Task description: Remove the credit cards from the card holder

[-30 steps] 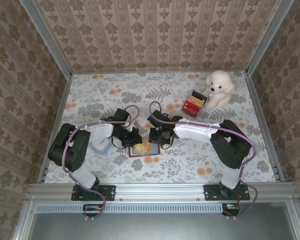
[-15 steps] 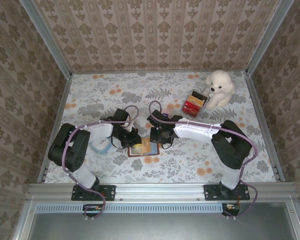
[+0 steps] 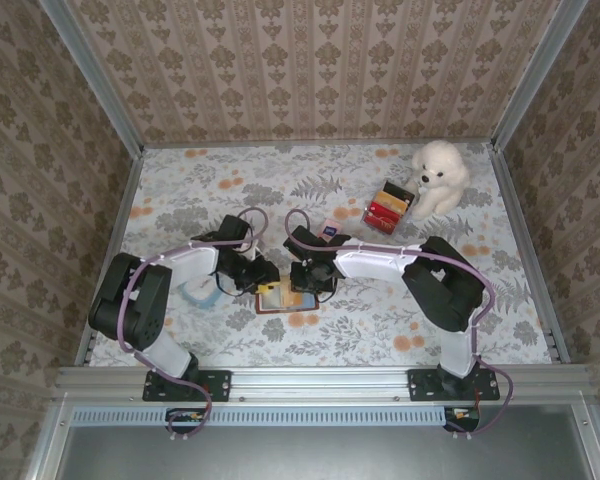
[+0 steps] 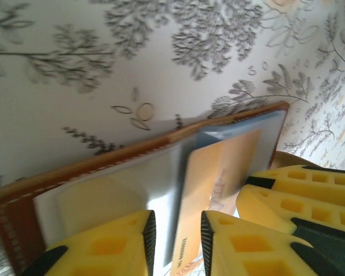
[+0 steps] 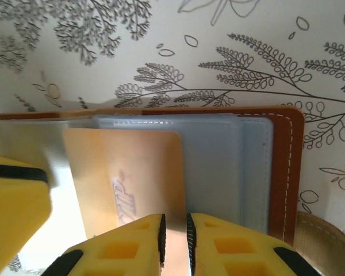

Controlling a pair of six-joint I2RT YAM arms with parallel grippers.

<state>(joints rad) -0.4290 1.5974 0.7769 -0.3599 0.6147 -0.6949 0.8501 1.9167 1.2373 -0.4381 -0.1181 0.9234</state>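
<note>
The brown card holder (image 3: 298, 306) lies open on the table between my two grippers. In the left wrist view the holder (image 4: 75, 172) shows clear sleeves, and an orange credit card (image 4: 230, 167) sticks partway out, tilted up. My left gripper (image 4: 175, 230) is open, with the card's near edge loose in the gap. In the right wrist view my right gripper (image 5: 174, 230) is nearly closed, tips down on the card (image 5: 132, 167) where its edge meets the sleeve of the holder (image 5: 287, 172). From above, the left gripper (image 3: 263, 278) and right gripper (image 3: 308, 283) flank the holder.
A white toy dog (image 3: 440, 175) and a red box (image 3: 388, 208) stand at the back right. A small card (image 3: 330, 229) lies behind the right arm, and a light-blue item (image 3: 195, 292) beside the left arm. A beige strap (image 5: 328, 241) lies by the holder.
My left gripper has gone from shut to open. Both arms have shifted slightly left, and the holder has moved a little with them.
</note>
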